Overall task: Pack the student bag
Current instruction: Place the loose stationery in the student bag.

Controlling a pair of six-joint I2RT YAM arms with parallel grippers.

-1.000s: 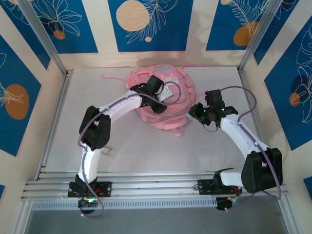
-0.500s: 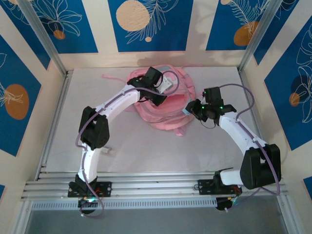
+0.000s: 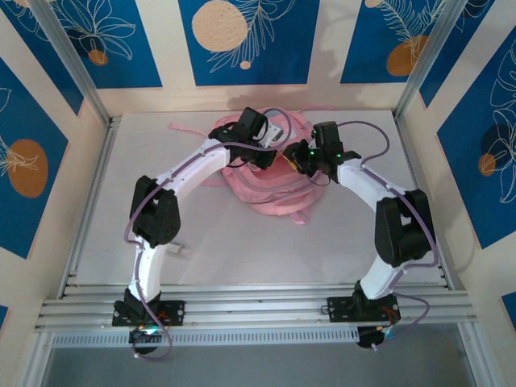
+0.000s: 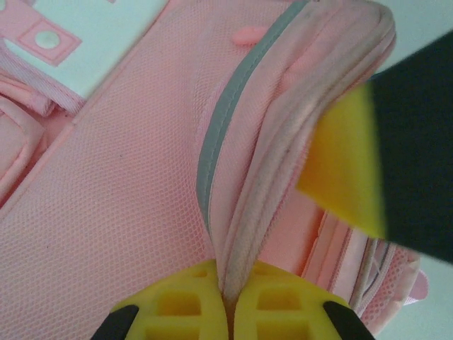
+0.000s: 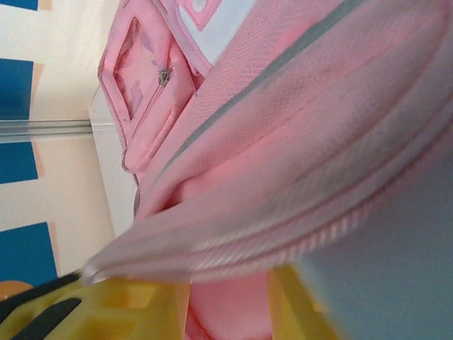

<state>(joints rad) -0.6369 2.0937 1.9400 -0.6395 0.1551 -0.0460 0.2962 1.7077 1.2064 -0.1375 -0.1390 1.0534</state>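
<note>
The student bag (image 3: 270, 193) is being supported by the white table (image 3: 121, 210), directly beneath the left gripper (image 3: 264, 159) and the right gripper (image 3: 292, 159). Both grippers are being held close together over its upper part.

In the left wrist view, a fold of the bag (image 4: 127, 177) is being pinched by the left gripper (image 4: 228, 287). Its yellow fingers (image 4: 177, 304) are being pressed almost together, and a ridge of pink mesh is being squeezed between them. Straight ahead of that pincer, the ridge is being bordered by the pale grey-blue trim (image 4: 225, 106). Further ahead and to the left, the white patch (image 4: 85, 42) is being shown. Just right of the ridge, a yellow pad (image 4: 343, 170) of the right gripper is being laid against the fabric.

In the right wrist view, the right gripper (image 5: 228, 315) is being held with its jaws some way apart. The gap is being filled by pink fabric of the bag (image 5: 283, 106). Whether that fabric is being clamped cannot be told.
</note>
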